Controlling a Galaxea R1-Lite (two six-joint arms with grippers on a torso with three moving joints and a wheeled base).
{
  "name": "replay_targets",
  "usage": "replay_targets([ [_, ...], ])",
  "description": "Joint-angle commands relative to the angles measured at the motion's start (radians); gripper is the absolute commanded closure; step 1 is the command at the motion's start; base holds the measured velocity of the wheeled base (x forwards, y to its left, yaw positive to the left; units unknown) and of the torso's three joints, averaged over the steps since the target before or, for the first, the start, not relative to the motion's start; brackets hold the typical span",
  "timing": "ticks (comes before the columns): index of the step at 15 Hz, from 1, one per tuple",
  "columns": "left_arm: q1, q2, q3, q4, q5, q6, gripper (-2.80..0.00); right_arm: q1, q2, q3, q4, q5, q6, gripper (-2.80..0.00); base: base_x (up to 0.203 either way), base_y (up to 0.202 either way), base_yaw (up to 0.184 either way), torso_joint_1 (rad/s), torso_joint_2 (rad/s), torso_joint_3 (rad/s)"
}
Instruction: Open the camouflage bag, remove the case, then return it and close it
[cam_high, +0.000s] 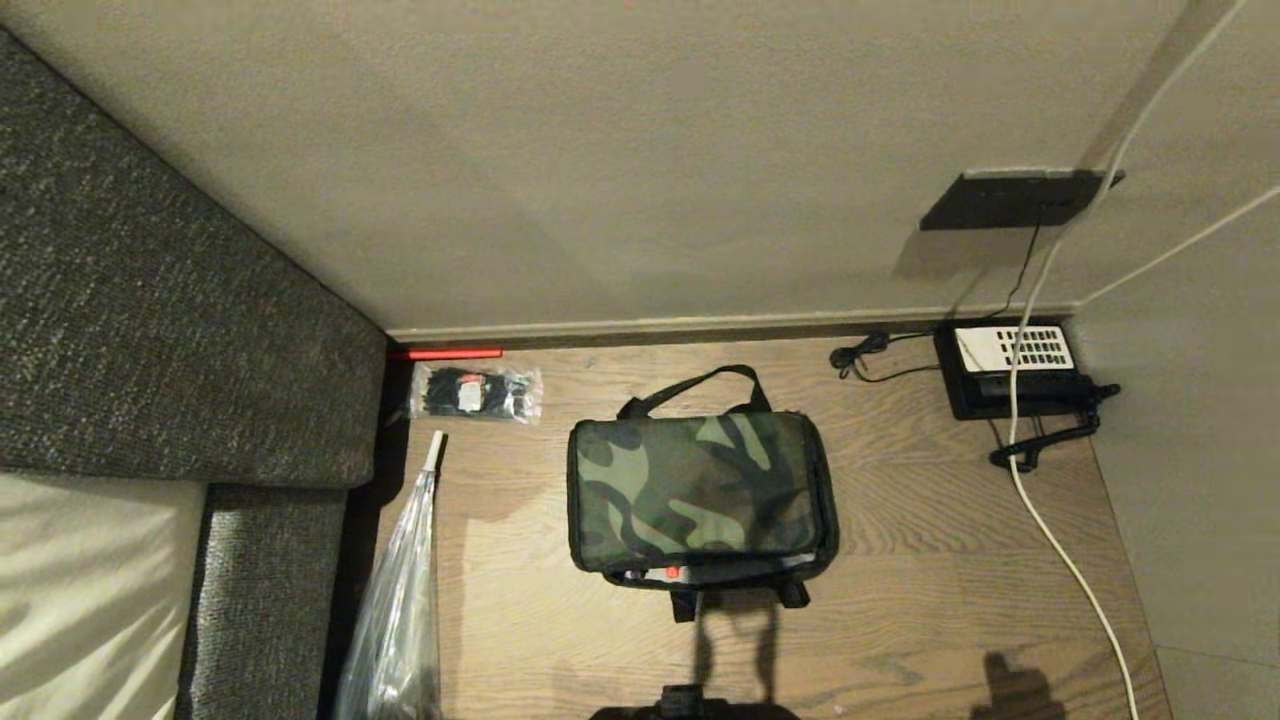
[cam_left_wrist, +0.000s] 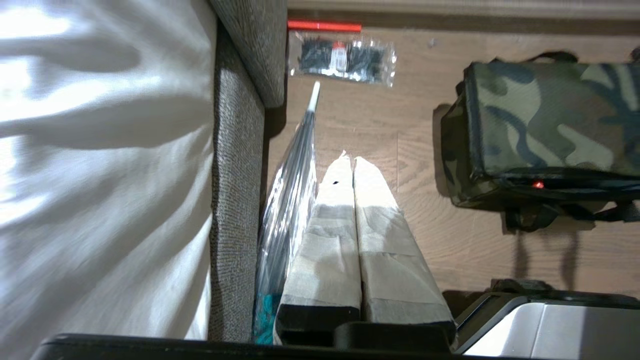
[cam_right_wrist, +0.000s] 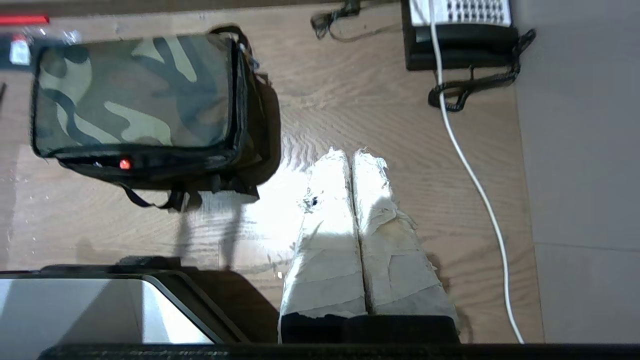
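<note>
Wood-grain floor (cam_high: 900, 560) meets a beige wall (cam_high: 620, 160) with a pale baseboard. Grey woven-fabric sofa (cam_high: 150, 330) on the left, cream cushion (cam_high: 80, 590) on it. Thin red stick (cam_high: 445, 353) lies along the baseboard by the sofa. Small clear packet of black ties (cam_high: 476, 393) just in front of it. Crinkly clear plastic umbrella (cam_high: 400, 610) lies beside the sofa base. Black telephone with white keypad panel (cam_high: 1015, 368) in the far right corner, coiled black cord beside it. White cable (cam_high: 1060, 550) runs across the phone and down the floor. Black wall plate (cam_high: 1010, 200) above the phone.

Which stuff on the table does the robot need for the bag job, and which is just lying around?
Needed: camouflage bag, shut; the case isn't visible.

Lying about: black telephone, packet of black ties, clear plastic umbrella, red stick, white cable.
</note>
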Motion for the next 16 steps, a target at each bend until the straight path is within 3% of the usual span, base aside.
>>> replay_targets([
  [1,0.000,0.000,0.003,0.000,0.000,0.000,0.00,0.000,-0.002,0.000,0.000,0.000,0.000,0.00,0.000,0.000,0.000,0.007,0.01,0.203],
  [16,0.000,0.000,0.003,0.000,0.000,-0.003,0.00,0.000,0.000,0.000,0.000,0.000,0.003,0.00,0.000,0.000,0.000,0.002,0.00,0.202],
])
